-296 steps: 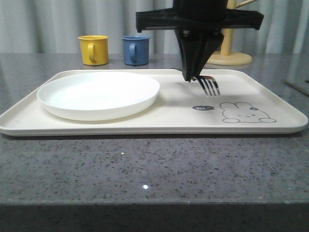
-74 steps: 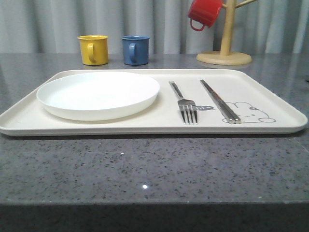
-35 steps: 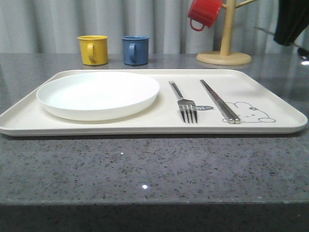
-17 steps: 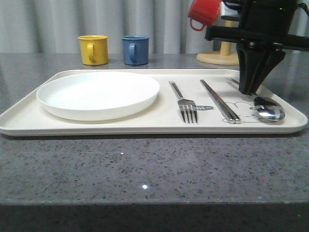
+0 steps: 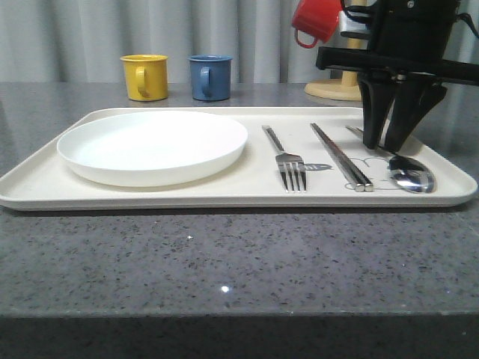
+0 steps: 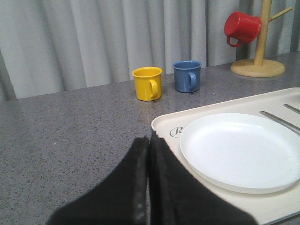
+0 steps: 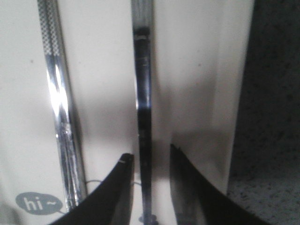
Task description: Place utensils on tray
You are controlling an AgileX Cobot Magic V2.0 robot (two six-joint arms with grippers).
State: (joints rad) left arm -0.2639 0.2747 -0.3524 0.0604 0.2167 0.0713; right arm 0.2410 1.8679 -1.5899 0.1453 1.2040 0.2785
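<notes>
The cream tray (image 5: 224, 199) holds the three silver utensils side by side, right of a white plate. The fork (image 5: 289, 161) lies nearest the plate, then the chopsticks (image 5: 340, 155), then the spoon (image 5: 412, 177) over the rabbit drawing. My right gripper (image 5: 385, 143) stands open just above the spoon's handle (image 7: 142, 93), one finger on each side, neither touching it. In the right wrist view the gripper (image 7: 149, 154) straddles that handle, with the chopsticks (image 7: 58, 108) beside it. My left gripper (image 6: 149, 139) is shut and empty over the counter near the tray's corner (image 6: 164, 124).
The round white plate (image 5: 153, 146) fills the tray's left half. A yellow mug (image 5: 144, 76) and a blue mug (image 5: 210, 77) stand behind the tray. A red mug (image 5: 314, 19) hangs on a wooden stand (image 5: 340, 90) at the back right, close behind my right arm.
My right gripper came in from the right with the spoon, set it down on the tray's right side and opened. The spoon now lies flat; fork and chopsticks have not moved.
</notes>
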